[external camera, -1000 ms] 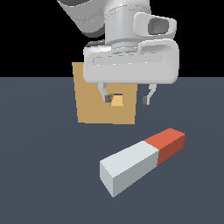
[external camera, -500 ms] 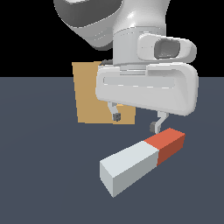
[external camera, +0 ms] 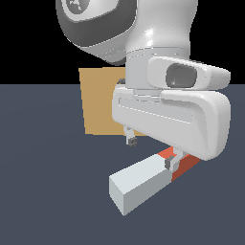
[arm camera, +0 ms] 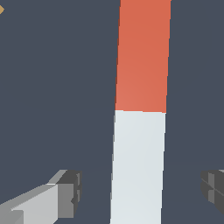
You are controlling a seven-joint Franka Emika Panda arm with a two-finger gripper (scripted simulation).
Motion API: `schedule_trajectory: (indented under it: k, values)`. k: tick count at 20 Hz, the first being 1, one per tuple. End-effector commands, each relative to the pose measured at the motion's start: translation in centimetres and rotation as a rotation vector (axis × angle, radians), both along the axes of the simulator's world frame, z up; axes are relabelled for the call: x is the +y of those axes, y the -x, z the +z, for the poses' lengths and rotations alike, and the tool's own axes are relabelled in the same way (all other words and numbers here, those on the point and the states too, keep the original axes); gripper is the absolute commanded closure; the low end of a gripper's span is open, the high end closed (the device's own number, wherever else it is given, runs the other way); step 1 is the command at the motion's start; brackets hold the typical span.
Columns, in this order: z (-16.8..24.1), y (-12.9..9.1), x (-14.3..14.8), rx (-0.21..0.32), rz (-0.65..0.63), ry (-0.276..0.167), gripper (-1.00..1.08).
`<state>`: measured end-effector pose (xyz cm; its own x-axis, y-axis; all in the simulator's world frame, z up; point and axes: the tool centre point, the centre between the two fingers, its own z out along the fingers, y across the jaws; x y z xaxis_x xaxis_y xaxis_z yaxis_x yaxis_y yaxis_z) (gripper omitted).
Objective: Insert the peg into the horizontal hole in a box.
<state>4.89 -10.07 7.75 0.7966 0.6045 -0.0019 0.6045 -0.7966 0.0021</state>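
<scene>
**Q:** What is your pincer doing right now?

**A:** Your gripper [arm camera: 140, 190] hangs spread wide with nothing in it. In the wrist view one dark fingertip [arm camera: 72, 188] sits on each side of the peg [arm camera: 139, 144], with clear floor between pad and bar on both sides. You straddle the peg but do not touch it.

**Q:** Where would you take hold, and how will it behave?

**A:** The peg lies flat on the dark floor directly beneath you. The pads line up over its pale grey part, just short of the red-orange end. It looks like a rigid square bar with flat parallel sides, probably light, so close squarely on those faces. Grip on the grey part, leaving the red-orange end free to lead. The box [external camera: 98, 103] stands beyond your gripper, well apart; its hole is hidden behind your arm.
</scene>
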Motion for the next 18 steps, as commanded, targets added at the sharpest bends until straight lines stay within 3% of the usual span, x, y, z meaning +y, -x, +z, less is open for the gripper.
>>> schedule_trajectory:
  k: [1,9,18]
  values:
    - [-0.3,0.0,-0.3,0.0,-0.03,-0.002,-0.92]
    - [-0.8,0.0,-0.4,0.0,-0.04,-0.002,-0.92]
    - [-5.0,0.2,-0.4,0.0,-0.045,-0.003,-0.92]
